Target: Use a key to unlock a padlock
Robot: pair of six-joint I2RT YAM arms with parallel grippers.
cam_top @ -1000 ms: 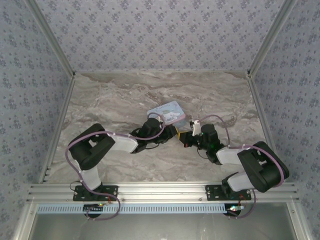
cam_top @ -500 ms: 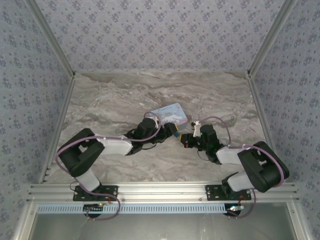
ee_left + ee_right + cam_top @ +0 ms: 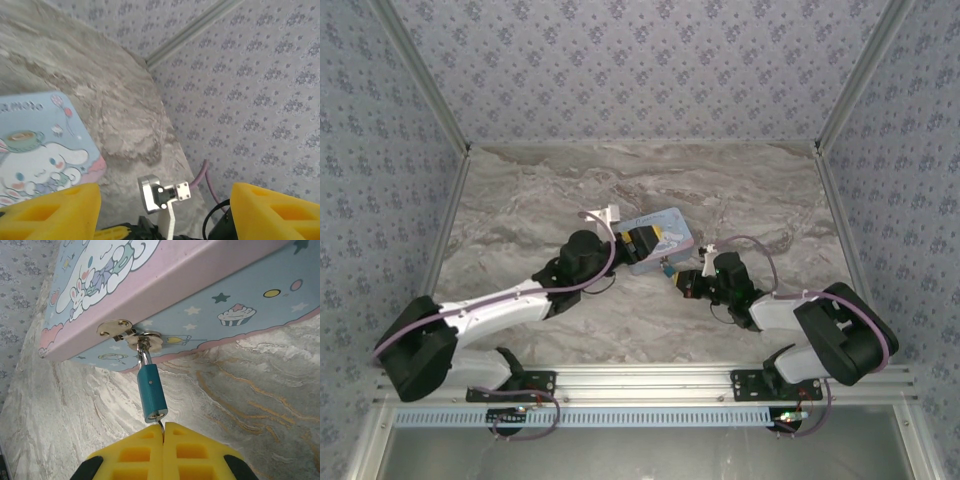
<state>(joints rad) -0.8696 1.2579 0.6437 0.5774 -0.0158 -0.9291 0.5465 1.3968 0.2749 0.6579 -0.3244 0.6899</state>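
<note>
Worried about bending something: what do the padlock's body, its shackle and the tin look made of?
The padlock body looks like metal under a smooth teal coat, with an even satin sheen; plastic can't be excluded. Its shackle is bare silvery metal, bright and reflective. The tin looks like thin sheet metal, glossy and printed, with a pale gold metal hasp.

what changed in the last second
The left gripper pulled away from the right gripper and moved farther out over the tin, open, its arm rising high. The right gripper stayed shut on the key in the padlock.
</note>
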